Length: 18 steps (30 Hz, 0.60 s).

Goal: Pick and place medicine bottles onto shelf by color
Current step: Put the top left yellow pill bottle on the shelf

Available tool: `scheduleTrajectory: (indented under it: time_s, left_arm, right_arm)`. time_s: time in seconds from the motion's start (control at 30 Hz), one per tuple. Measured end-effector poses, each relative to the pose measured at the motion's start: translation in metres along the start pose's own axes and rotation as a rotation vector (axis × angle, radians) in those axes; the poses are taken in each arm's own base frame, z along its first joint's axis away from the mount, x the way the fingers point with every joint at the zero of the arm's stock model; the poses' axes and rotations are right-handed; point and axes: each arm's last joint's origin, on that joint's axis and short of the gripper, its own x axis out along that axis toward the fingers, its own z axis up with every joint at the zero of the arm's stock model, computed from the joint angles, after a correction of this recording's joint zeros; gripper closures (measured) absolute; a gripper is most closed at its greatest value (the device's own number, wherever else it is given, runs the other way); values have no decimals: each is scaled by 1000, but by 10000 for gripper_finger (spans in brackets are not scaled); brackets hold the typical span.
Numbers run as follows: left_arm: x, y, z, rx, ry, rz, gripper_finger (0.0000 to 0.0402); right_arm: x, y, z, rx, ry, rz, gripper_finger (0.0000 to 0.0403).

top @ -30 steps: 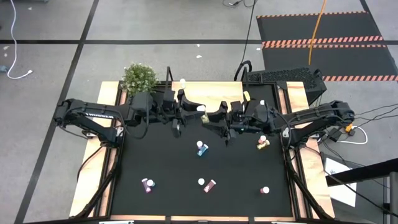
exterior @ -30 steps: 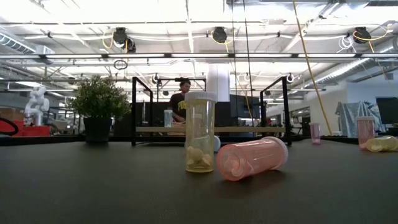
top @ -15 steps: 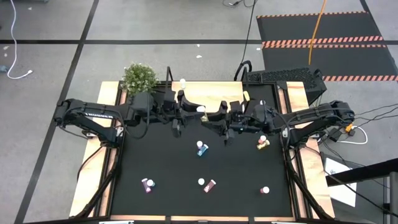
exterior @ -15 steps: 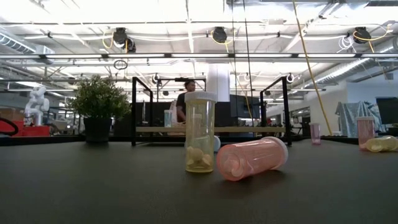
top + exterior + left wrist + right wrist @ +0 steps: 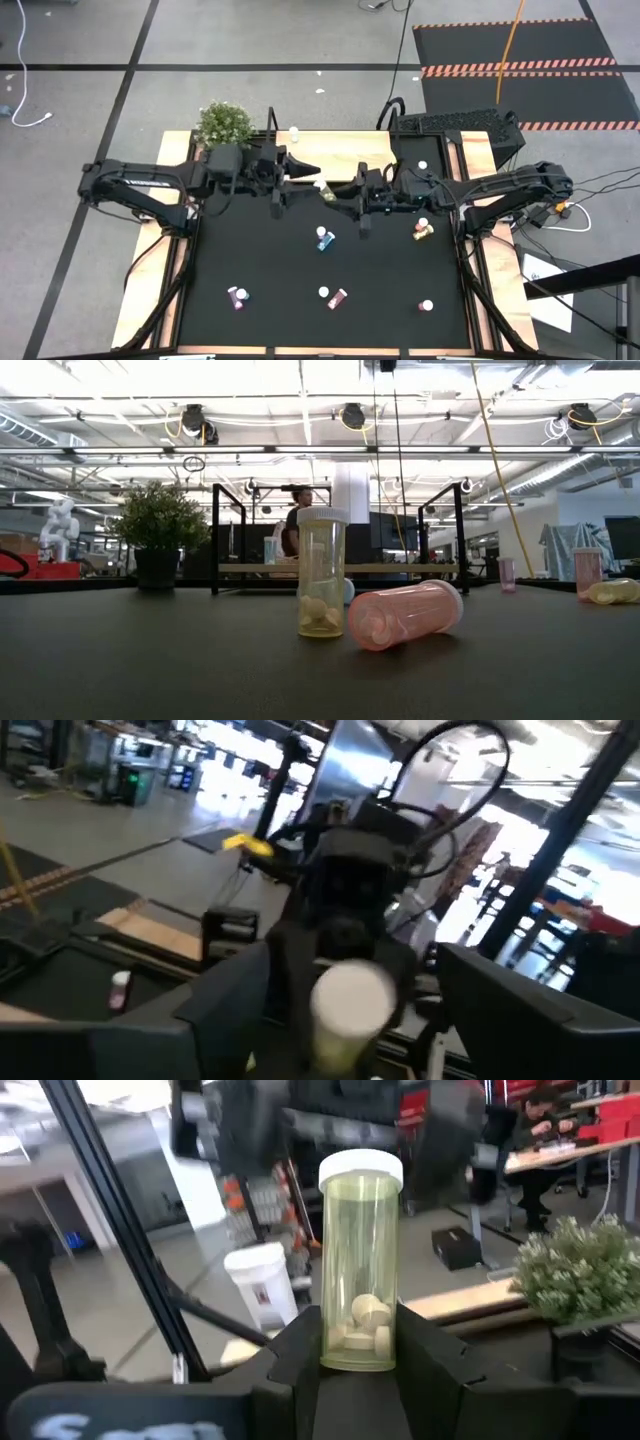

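**Hand-over of a yellow-green bottle, mid-table**

The right gripper point(image 5: 360, 1342) is clamped on the lower body of a yellow-green medicine bottle point(image 5: 362, 1270), which stands upright between its fingers with the white cap up and a few tablets at the bottom. The left gripper point(image 5: 303, 172) sits directly opposite, tip to tip with the right one. Its fingers point(image 5: 200, 1030) are spread wide on either side of the bottle's cap and grip nothing.

This looks like a pass between the arms, and the bottle now belongs to the right arm.

The shelf point(image 5: 345, 152) lies just beyond both grippers, towards the far edge of the table. A blue bottle point(image 5: 324, 240) waits on the mat on the near side.

Next, the left gripper probably needs to back clear. The right can then carry the bottle to its colour's spot on the shelf and set it down upright.
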Motion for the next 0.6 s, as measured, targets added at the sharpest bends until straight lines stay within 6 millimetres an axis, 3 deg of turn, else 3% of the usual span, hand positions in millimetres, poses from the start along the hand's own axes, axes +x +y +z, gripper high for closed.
scheduleTrajectory:
  time_s: [0.13, 0.3, 0.47, 0.6]
  left_arm:
    - [0, -1, 8, 27, 132, 51, 95]
    - [13, -2, 15, 124, 357, 122, 94]
    - [14, -11, 37, 223, 439, 122, 94]
    - [17, -11, 41, 267, 503, 126, 96]
  right_arm:
    - [-1, -2, -7, -39, 73, -18, 302]
    - [-1, -2, -8, -66, 93, -20, 301]
    - [-1, -2, -10, -81, 106, -21, 301]
    - [-1, -3, -11, -81, 107, -21, 301]
